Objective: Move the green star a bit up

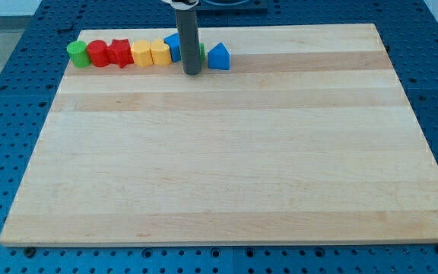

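The green star point(201, 52) is almost wholly hidden behind my rod; only a green sliver shows at the rod's right edge, near the view's top. My tip point(192, 72) rests on the board just below and in front of it. The star sits in a row of blocks, between a blue block point(172, 46) on its left and a blue house-shaped block point(218, 57) on its right. Whether the tip touches the star cannot be told.
The row runs left along the board's top edge: a yellow block point(159, 53), another yellow block point(141, 54), a red star point(119, 53), a red block point(97, 53) and a green cylinder point(77, 53). The wooden board point(226, 167) lies on a blue perforated table.
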